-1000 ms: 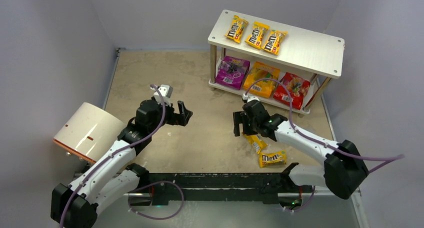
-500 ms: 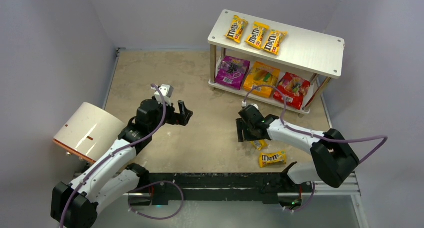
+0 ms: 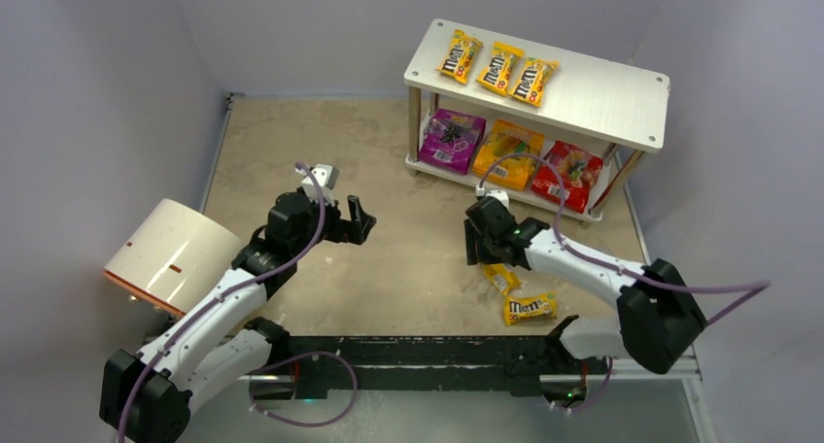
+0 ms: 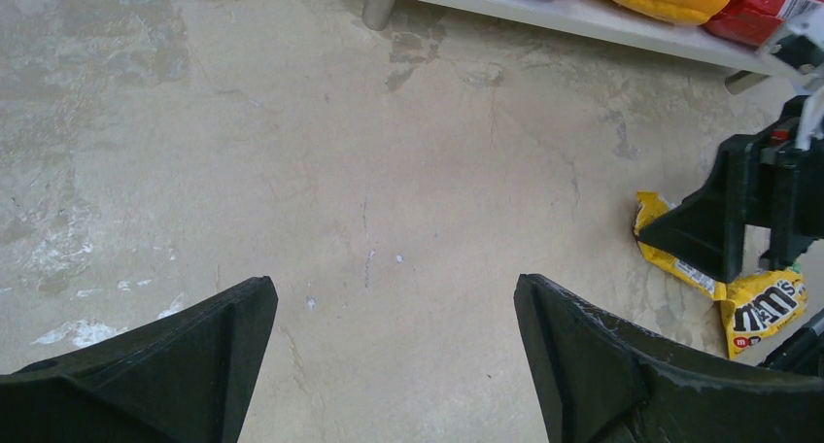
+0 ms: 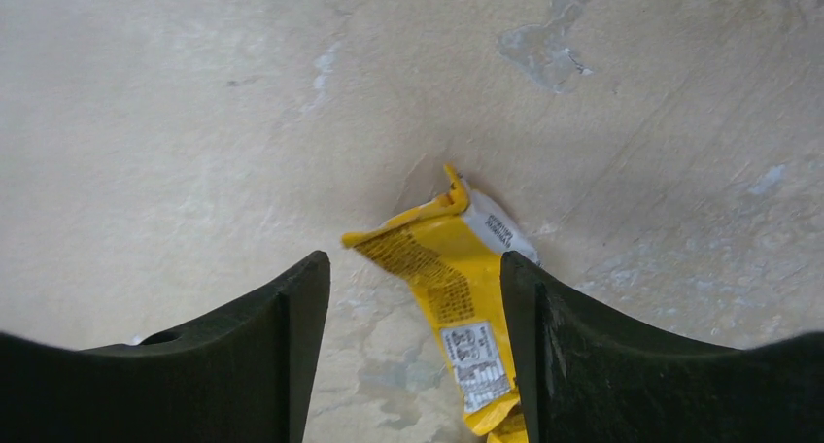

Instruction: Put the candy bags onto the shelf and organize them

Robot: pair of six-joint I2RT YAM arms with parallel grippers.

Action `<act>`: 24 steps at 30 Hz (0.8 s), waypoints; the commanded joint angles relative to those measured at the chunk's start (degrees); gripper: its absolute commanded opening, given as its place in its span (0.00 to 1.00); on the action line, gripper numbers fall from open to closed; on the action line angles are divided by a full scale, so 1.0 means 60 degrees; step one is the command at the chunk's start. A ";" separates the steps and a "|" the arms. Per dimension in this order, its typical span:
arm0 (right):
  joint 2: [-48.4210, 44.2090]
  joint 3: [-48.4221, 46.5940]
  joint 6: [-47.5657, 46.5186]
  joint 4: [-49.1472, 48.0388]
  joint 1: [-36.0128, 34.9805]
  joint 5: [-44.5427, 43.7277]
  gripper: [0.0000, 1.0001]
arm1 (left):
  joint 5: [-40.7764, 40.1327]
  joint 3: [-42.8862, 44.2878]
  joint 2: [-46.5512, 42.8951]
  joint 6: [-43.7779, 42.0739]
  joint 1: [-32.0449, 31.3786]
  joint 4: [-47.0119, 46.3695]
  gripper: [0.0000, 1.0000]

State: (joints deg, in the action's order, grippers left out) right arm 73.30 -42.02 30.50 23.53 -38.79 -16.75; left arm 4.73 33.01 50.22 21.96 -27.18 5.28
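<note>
The shelf (image 3: pixel 593 93) stands at the far right. Three yellow M&M's packets (image 3: pixel 499 67) lie on its top board. The purple (image 3: pixel 451 140), orange (image 3: pixel 507 153) and red (image 3: pixel 566 174) pouches are on the lower board. Two more yellow packets lie on the floor, one (image 3: pixel 501 279) just behind my right gripper (image 3: pixel 483 241) and one (image 3: pixel 529 308) nearer the arm bases. In the right wrist view my right gripper (image 5: pixel 413 268) is open, with the first packet (image 5: pixel 442 258) back side up between its fingers, close to the right finger. My left gripper (image 3: pixel 358 220) (image 4: pixel 394 288) is open and empty over bare floor.
A white-and-tan cylinder (image 3: pixel 170 254) lies at the left by the left arm. The left wrist view shows the right gripper (image 4: pixel 748 210), both floor packets (image 4: pixel 763 307) and the shelf's lower board (image 4: pixel 583 16). Grey walls enclose the floor.
My right gripper dipped toward the near floor packet, then shifted slightly back toward the shelf, so more of the packet shows. The left arm has not moved.
</note>
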 commanded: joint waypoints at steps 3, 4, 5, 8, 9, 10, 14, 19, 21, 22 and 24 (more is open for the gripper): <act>0.1711 -0.0591 0.0066 -0.0257 0.0019 -0.1339 0.61 | 0.0062 0.0323 -0.0024 -0.0019 -0.0026 -0.0211 1.00; 0.1921 -0.0631 0.0158 -0.0270 0.0026 -0.1469 0.55 | 0.0041 0.0327 -0.0064 -0.0025 -0.0026 -0.0207 1.00; 0.2046 -0.0638 0.0204 -0.0274 0.0020 -0.1507 0.48 | 0.0009 0.0320 -0.0108 -0.0039 -0.0026 -0.0184 1.00; 0.1980 -0.0612 0.0224 -0.0416 0.0019 -0.1559 0.30 | -0.0027 0.0284 -0.0184 -0.0027 -0.0024 -0.0216 1.00; 0.1826 -0.0628 0.0088 -0.0548 0.0019 -0.1590 0.30 | -0.0014 0.0295 -0.0181 -0.0027 -0.0026 -0.0207 1.00; 0.1633 -0.0632 -0.0054 -0.0649 0.0006 -0.1482 0.29 | -0.0002 0.0298 -0.0161 -0.0026 -0.0026 -0.0206 1.00; 0.0628 -0.0400 -0.0318 -0.1039 0.0004 -0.1017 0.17 | 0.0046 0.0313 -0.0027 -0.0019 -0.0024 -0.0268 1.00; -0.0657 -0.0300 -0.1010 -0.2079 0.0004 0.1228 0.07 | 0.0534 0.0313 0.0207 -0.0080 -0.0024 -0.0430 1.00; -0.1200 -0.0211 -0.1165 -0.3033 0.0004 0.3003 0.02 | 0.1245 0.0299 0.0291 -0.0211 -0.0025 -0.0654 1.00; -0.1440 -0.0168 -0.1309 -0.3638 0.0004 0.4469 0.00 | 0.1787 0.0243 0.0301 -0.0324 -0.0026 -0.0925 1.00; -0.1758 -0.0233 -0.1544 -0.4564 0.0016 0.6722 0.00 | 0.3501 0.0005 0.0276 -0.0552 -0.0026 -0.1754 1.00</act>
State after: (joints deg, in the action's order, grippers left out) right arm 66.85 -43.46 25.17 10.26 -38.59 -4.40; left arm 10.02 32.99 52.03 21.39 -27.16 4.16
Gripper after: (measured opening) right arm 0.142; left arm 0.996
